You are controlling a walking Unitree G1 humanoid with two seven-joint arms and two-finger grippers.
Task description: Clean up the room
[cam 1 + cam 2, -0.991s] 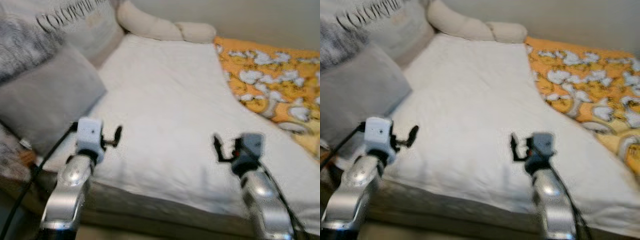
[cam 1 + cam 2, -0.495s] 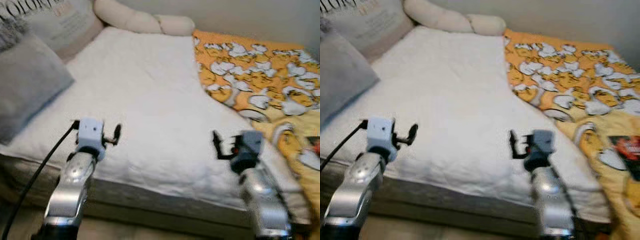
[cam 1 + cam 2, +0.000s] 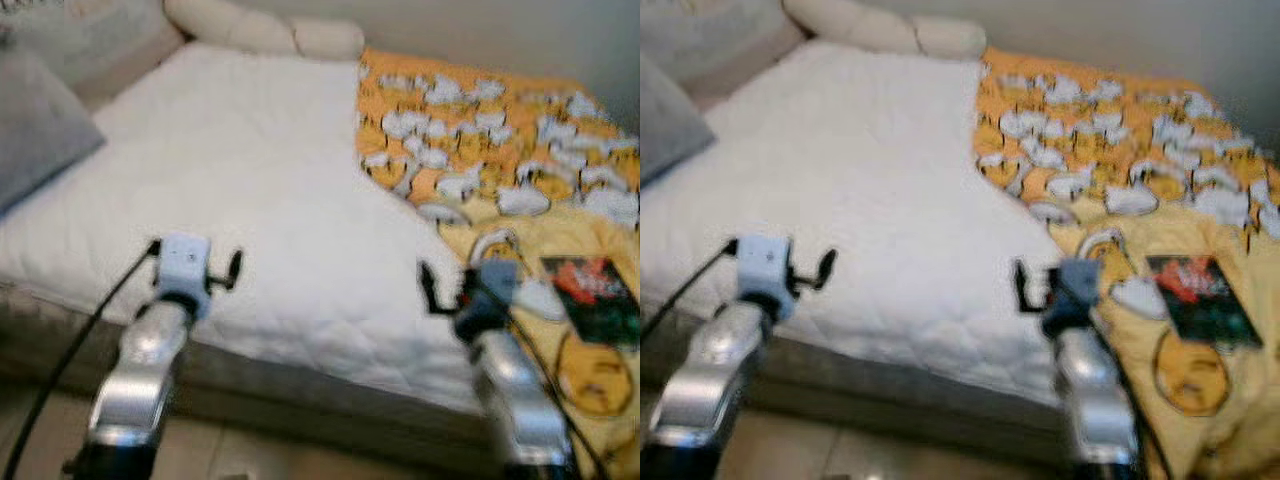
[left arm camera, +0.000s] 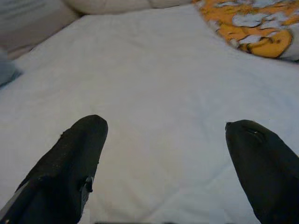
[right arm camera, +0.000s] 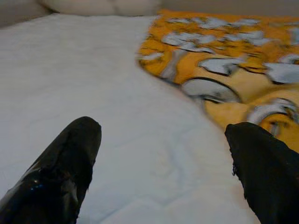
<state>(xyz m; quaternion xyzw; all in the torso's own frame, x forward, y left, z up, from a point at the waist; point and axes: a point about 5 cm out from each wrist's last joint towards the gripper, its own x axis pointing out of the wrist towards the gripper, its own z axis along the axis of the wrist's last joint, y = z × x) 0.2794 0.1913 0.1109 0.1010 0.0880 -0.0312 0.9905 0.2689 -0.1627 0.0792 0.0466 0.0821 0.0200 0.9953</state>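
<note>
Bedding is what I have to tidy here: the orange-and-yellow cartoon-print blanket (image 3: 500, 130) lies rumpled across the right half of the frame, beside the white quilted mattress cover (image 3: 240, 180) at centre; since a second ago my view has swung rightward, so the grey square pillow (image 3: 35, 125) has slid to the upper left edge and a dark flat packet with red print (image 3: 592, 298) has appeared at lower right on the blanket; my left gripper (image 3: 233, 270) and right gripper (image 3: 428, 288) hover released over the near edge, holding nothing; I judge the blanket side now within reach.
</note>
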